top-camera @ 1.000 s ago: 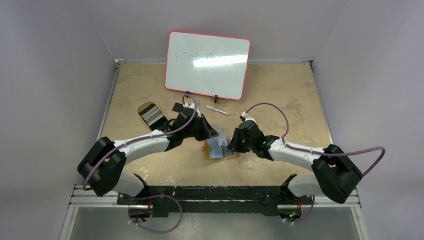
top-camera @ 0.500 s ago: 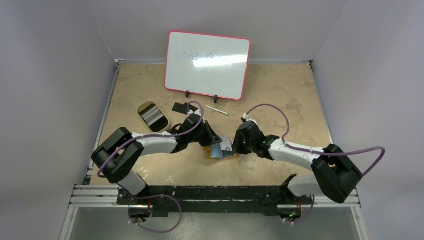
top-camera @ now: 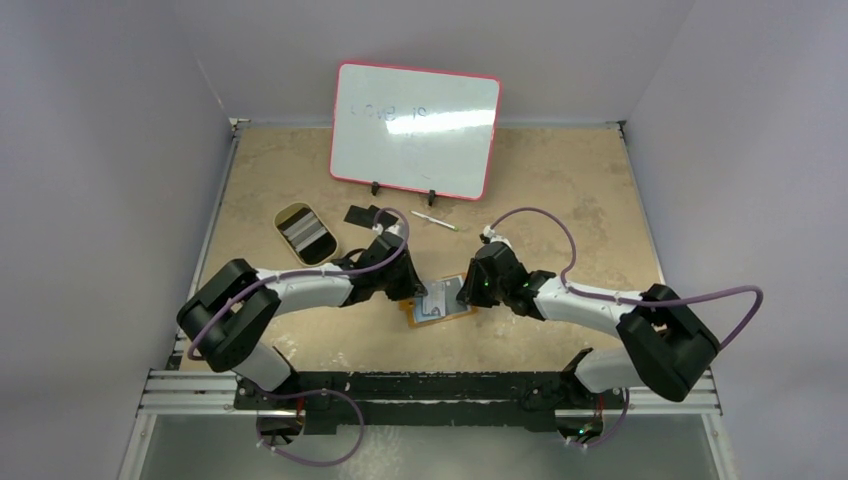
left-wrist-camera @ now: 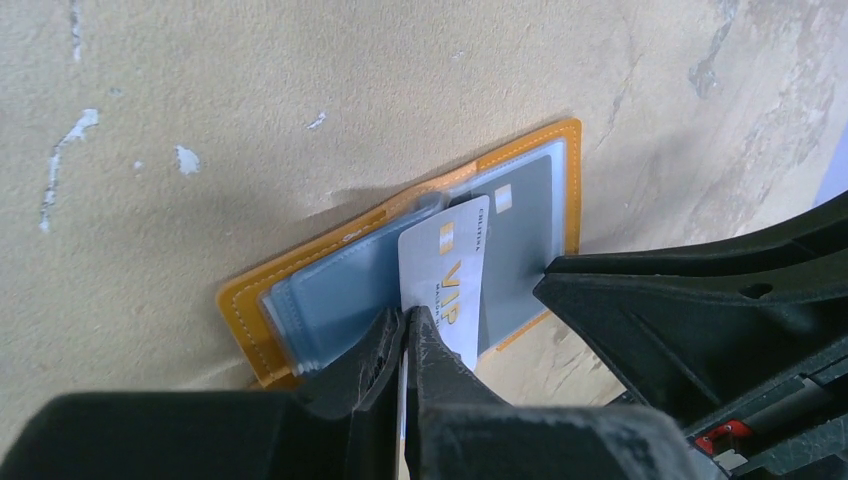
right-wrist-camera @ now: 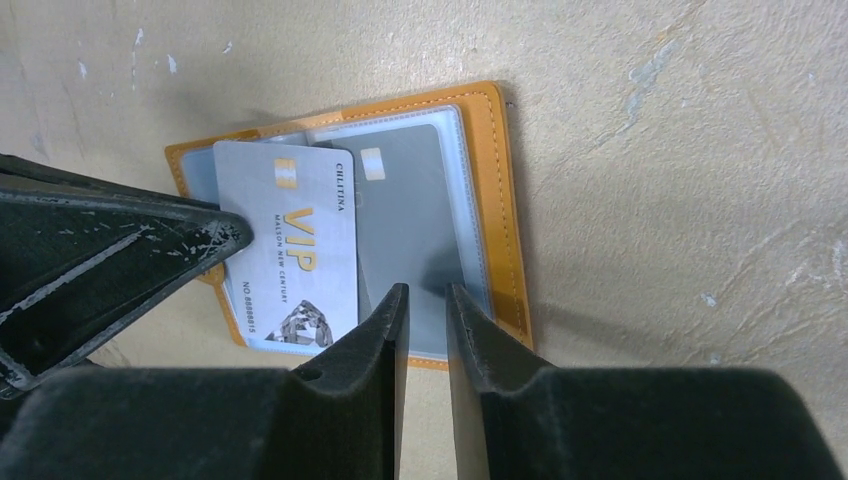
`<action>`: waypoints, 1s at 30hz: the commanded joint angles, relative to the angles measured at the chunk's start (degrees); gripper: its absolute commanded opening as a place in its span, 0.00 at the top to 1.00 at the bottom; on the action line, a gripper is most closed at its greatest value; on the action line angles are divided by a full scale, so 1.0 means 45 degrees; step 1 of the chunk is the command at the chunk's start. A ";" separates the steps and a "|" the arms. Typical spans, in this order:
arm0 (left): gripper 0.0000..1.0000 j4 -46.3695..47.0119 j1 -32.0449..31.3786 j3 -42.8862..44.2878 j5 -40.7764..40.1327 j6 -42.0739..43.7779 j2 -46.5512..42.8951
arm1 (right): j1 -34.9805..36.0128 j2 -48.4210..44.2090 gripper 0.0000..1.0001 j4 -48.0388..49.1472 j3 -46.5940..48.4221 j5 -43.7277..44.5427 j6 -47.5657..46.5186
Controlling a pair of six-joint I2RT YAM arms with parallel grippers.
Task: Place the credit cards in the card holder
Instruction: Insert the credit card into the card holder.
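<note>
Left gripper point(left-wrist-camera: 405, 318) is clamped on 1 silver VIP card point(left-wrist-camera: 445, 275), held tilted over the open card holder point(left-wrist-camera: 240, 308). There is 1 holder, flat on the table mid-frame in the top view, between the two grippers. Right gripper point(right-wrist-camera: 427, 295): jaws a narrow slit apart over the clear sleeve point(right-wrist-camera: 470, 250); can't tell if it pinches it. 1 grey card point(right-wrist-camera: 410, 220) sits inside a sleeve. Further back: 2 black cards point(top-camera: 362, 213), 1 oval tin dish point(top-camera: 305, 232), 1 pen point(top-camera: 433, 220). Rearmost, upper centre: 1 whiteboard point(top-camera: 415, 130).
</note>
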 commanded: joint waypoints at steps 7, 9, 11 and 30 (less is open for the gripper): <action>1.00 -0.1438 -0.0057 -0.0103 -0.1484 0.0219 -0.1055 | 0.0023 0.0099 0.78 0.0098 -0.0271 0.0100 0.0141; 1.00 -0.1455 -0.0057 -0.0127 -0.1495 -0.0003 -0.1156 | 0.0023 0.0098 0.78 0.0111 -0.0281 0.0082 0.0159; 1.00 -0.1215 -0.0060 -0.0207 -0.1323 -0.0257 -0.1167 | 0.0023 0.0117 0.78 0.0147 -0.0268 0.0061 0.0170; 1.00 0.1047 -0.0410 -0.0587 -0.0919 -0.2061 -0.0027 | 0.0023 0.0472 0.78 0.0740 -0.0199 0.0313 0.0146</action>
